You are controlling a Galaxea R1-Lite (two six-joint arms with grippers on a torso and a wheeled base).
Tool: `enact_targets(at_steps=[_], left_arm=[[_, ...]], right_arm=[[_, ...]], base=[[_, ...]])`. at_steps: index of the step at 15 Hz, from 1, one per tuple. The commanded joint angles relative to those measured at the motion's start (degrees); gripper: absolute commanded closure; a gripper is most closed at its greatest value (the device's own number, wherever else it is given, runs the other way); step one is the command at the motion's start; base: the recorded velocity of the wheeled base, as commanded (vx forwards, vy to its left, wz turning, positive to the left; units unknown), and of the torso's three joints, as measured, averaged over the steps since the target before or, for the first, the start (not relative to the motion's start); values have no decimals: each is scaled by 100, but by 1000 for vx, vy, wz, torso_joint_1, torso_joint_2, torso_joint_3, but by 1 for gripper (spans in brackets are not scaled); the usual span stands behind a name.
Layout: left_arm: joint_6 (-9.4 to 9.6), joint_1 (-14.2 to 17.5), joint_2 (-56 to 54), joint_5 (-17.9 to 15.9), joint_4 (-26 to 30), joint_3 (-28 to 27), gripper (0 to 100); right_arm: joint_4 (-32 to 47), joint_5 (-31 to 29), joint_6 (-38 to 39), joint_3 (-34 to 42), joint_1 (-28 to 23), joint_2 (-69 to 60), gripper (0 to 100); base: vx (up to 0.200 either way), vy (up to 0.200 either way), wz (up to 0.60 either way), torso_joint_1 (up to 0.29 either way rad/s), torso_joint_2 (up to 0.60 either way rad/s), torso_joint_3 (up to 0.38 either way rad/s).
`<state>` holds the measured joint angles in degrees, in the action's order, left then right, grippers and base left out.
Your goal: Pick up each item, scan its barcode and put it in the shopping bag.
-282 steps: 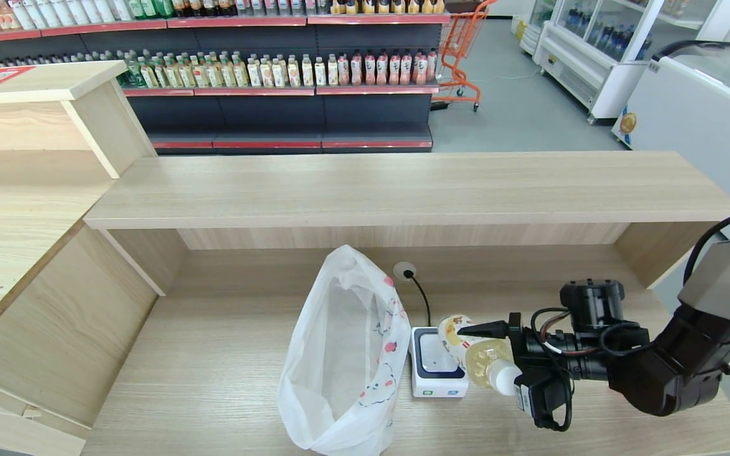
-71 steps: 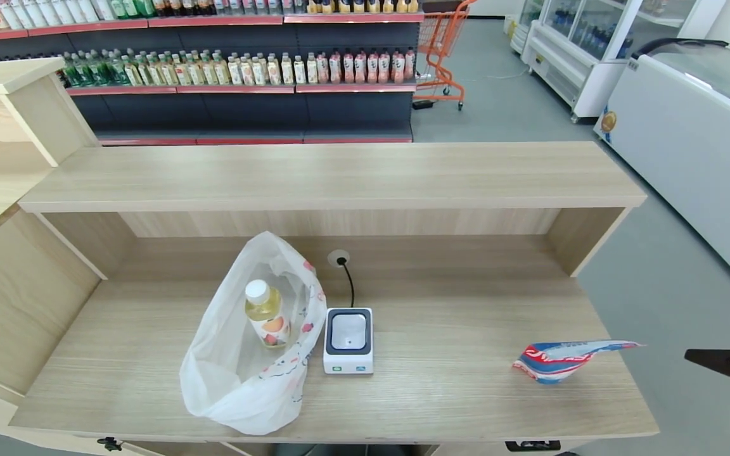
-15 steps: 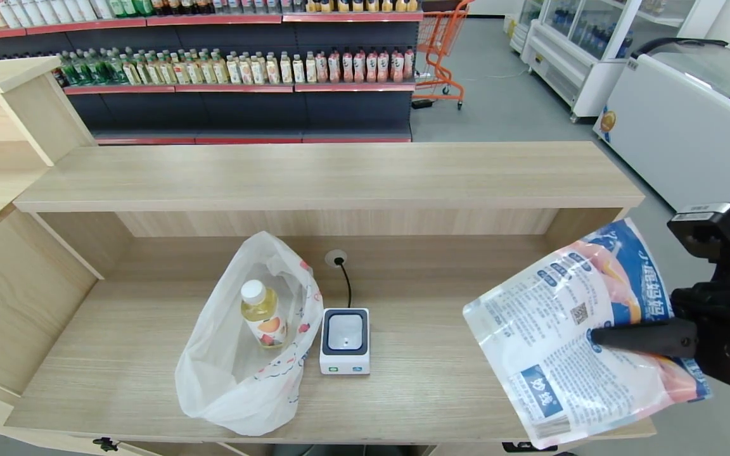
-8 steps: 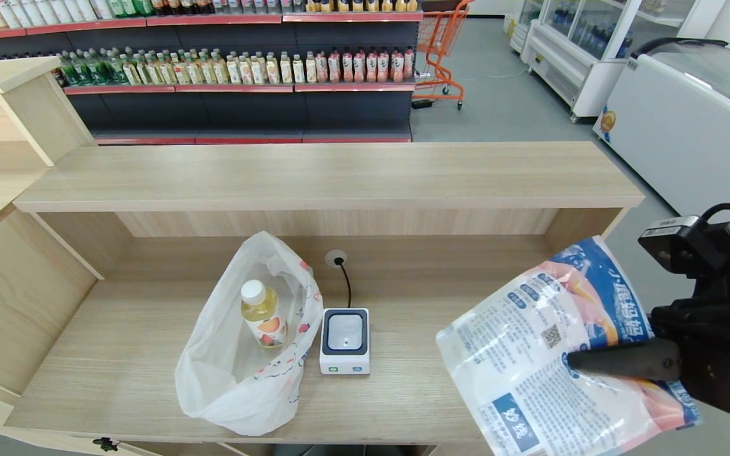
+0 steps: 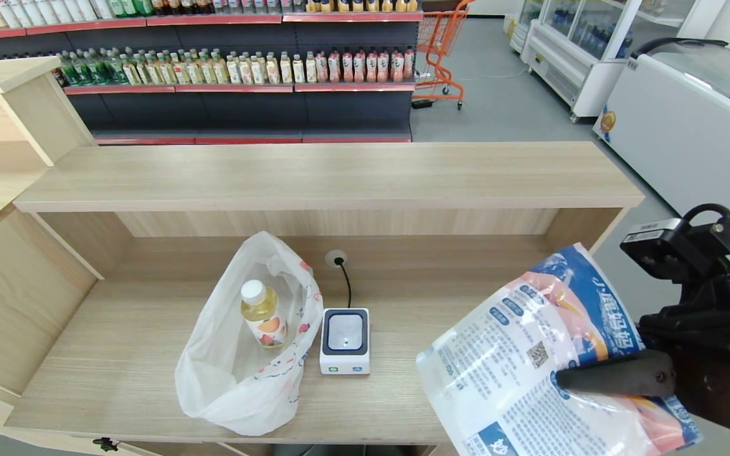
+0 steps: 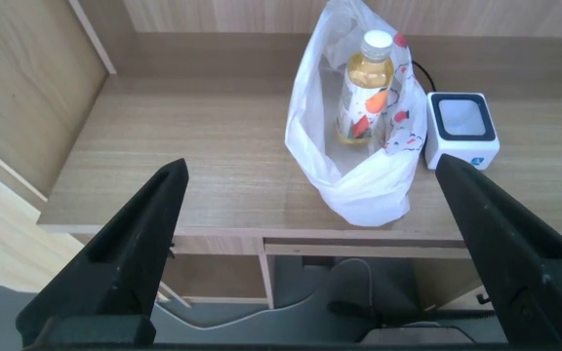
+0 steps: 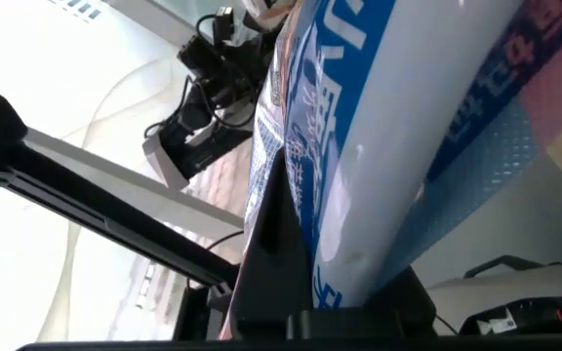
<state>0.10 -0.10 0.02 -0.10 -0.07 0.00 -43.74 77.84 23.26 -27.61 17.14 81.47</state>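
Observation:
My right gripper (image 5: 615, 375) is shut on a large blue, white and pink snack pouch (image 5: 530, 373), held in the air over the counter's front right corner with its printed back facing up. The same pouch (image 7: 379, 166) presses against one dark finger (image 7: 271, 263) in the right wrist view. A white shopping bag (image 5: 244, 354) stands open on the counter with a yellow drink bottle (image 5: 262, 315) upright inside. The white barcode scanner (image 5: 345, 341) sits just right of the bag. My left gripper (image 6: 320, 244) hangs open, high above the counter's front edge, with the bag (image 6: 359, 185) and scanner (image 6: 462, 129) beyond it.
A raised wooden shelf (image 5: 327, 174) runs along the back of the counter, and a side panel (image 5: 16, 304) closes the left end. The scanner's black cable (image 5: 343, 278) leads to a hole at the back. Bare counter (image 5: 441, 304) lies between scanner and pouch.
The right gripper has lifted the pouch up off the counter. The bottle has gone from the right gripper into the bag; bag and scanner have stayed put.

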Motion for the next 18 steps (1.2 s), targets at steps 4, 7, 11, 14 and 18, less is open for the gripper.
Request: enact_targets(at_steps=[4, 7, 11, 14, 18], left_arm=[[-1, 1, -2, 1, -1, 0, 0], [-1, 1, -2, 1, -1, 0, 0], [-1, 1, -2, 1, -1, 0, 0], [-1, 1, -2, 1, -1, 0, 0], [-1, 1, -2, 1, -1, 0, 0]], right_arm=[[120, -506, 65, 116, 70, -26, 100], [129, -533, 117, 81, 237, -123, 100], [129, -585, 258, 168, 351, -307, 100], [120, -867, 258, 168, 387, -342, 100], [120, -1042, 214, 230, 404, -360, 100]], base=[[0, 0, 0, 0, 0, 0], [0, 0, 0, 0, 0, 0], [0, 0, 0, 0, 0, 0], [0, 0, 0, 0, 0, 0], [0, 0, 0, 0, 0, 0]])
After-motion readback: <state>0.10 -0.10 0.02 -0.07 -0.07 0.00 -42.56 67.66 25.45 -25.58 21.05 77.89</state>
